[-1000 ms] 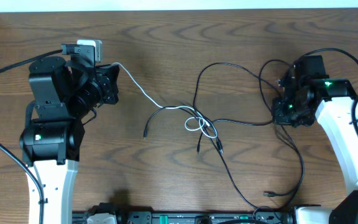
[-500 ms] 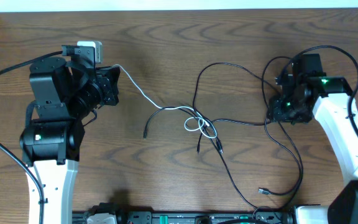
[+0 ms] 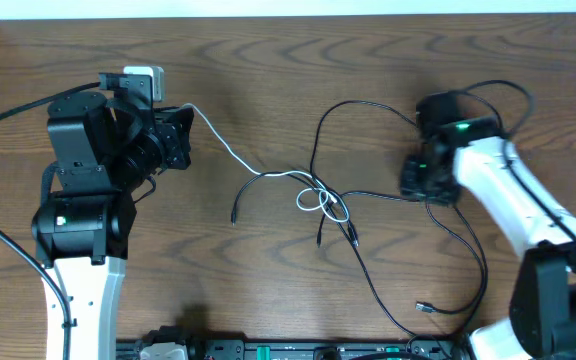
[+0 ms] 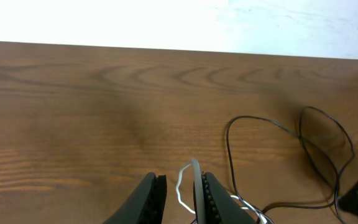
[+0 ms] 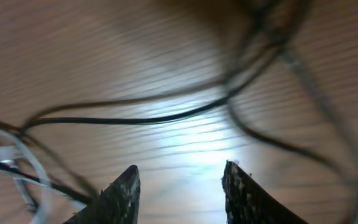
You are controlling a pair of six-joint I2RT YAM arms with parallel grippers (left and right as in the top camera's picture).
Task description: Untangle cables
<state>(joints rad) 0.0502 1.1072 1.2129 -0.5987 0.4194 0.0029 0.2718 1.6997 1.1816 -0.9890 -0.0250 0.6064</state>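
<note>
Cables (image 3: 320,196) lie crossed in a loose knot at the middle of the table (image 3: 268,60), between the arms. Black cords (image 3: 378,195) loop off to the right; white cord (image 3: 230,152) runs up-left to left gripper (image 4: 178,194). Jaws there narrowly apart, cord against one finger; pinched or slack, cannot tell. Right gripper (image 5: 180,186) released, nothing between its jaws, hovering over black strands; view blurred. Judgement: light, bendy, slick stuff with some stiffness, will drag its neighbours along. Plug (image 3: 423,308) ends likely to snag in loops. Best hold: a single strand just beside the knot, not the bundle.
</note>
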